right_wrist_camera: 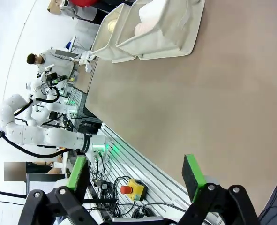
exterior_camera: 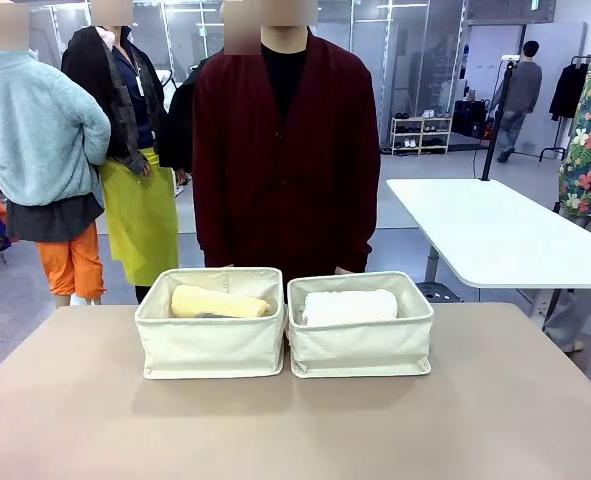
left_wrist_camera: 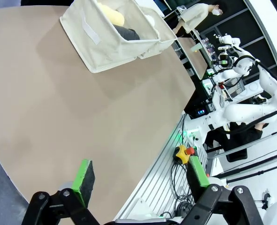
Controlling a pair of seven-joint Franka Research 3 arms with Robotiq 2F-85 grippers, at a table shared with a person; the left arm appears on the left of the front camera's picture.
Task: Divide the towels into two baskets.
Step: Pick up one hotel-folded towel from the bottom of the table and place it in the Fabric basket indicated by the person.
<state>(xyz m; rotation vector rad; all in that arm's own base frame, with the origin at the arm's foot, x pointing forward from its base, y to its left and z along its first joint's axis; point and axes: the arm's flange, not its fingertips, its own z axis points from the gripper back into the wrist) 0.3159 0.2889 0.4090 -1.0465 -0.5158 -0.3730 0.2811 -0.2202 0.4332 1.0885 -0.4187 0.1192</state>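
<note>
Two baskets sit side by side, touching, at the table's far middle in front of the person: left basket (exterior_camera: 211,345) has the pale yellow towel (exterior_camera: 219,302) on top with the dark grey towel (left_wrist_camera: 126,33) beside it, right basket (exterior_camera: 361,346) has the white towel (exterior_camera: 349,306); pink one can't be made out. Left gripper (left_wrist_camera: 140,180) and right gripper (right_wrist_camera: 136,173) both hang with jaws wide open, empty, back over the near table edge. Split looks done. Risk: any reach back in could snag a soft canvas rim, drag or tip a basket into its neighbour or toward the person. Table (exterior_camera: 295,430) has plenty of bare room near side and both flanks; far edge is tight behind the baskets.
</note>
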